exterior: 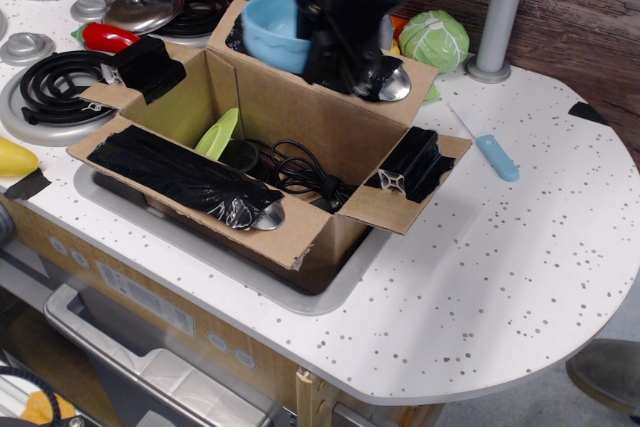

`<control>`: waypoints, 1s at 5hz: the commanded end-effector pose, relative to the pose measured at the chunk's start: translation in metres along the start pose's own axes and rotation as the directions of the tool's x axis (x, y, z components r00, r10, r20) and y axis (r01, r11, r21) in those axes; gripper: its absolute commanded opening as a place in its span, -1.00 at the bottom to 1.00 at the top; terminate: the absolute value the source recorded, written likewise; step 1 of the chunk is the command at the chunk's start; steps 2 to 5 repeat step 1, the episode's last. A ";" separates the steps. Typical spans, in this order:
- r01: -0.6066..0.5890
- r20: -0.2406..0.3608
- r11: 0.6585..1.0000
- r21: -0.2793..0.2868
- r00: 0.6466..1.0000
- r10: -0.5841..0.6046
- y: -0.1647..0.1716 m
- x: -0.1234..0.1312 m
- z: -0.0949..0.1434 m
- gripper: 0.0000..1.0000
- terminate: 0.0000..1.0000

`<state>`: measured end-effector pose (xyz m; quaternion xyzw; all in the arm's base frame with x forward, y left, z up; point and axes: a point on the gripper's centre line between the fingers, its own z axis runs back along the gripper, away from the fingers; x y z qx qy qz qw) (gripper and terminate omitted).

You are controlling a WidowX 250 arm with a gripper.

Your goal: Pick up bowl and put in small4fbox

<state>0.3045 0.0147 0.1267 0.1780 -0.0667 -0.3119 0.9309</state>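
The light-blue bowl hangs tilted in the air over the far flap of the open brown cardboard box, whose four flaps are wrapped in black tape. My black gripper is shut on the bowl's right rim and comes down from the top of the view; its fingertips are blurred and mostly hidden by its own body. Inside the box lie a green piece and black cables.
The box sits in a sink recess of a white speckled counter. Toy burners, a silver pot lid, a red pepper, a carrot and a green cabbage stand behind. A blue-handled knife lies right. A grey post stands at back.
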 end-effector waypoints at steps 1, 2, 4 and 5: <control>-0.003 0.046 1.000 0.027 0.999 0.002 0.001 0.006 0.018 1.00 1.00; -0.003 0.046 1.000 0.027 0.999 0.002 0.001 0.006 0.018 1.00 1.00; -0.003 0.046 1.000 0.027 0.999 0.002 0.001 0.006 0.018 1.00 1.00; -0.003 0.046 1.000 0.027 0.999 0.002 0.001 0.006 0.018 1.00 1.00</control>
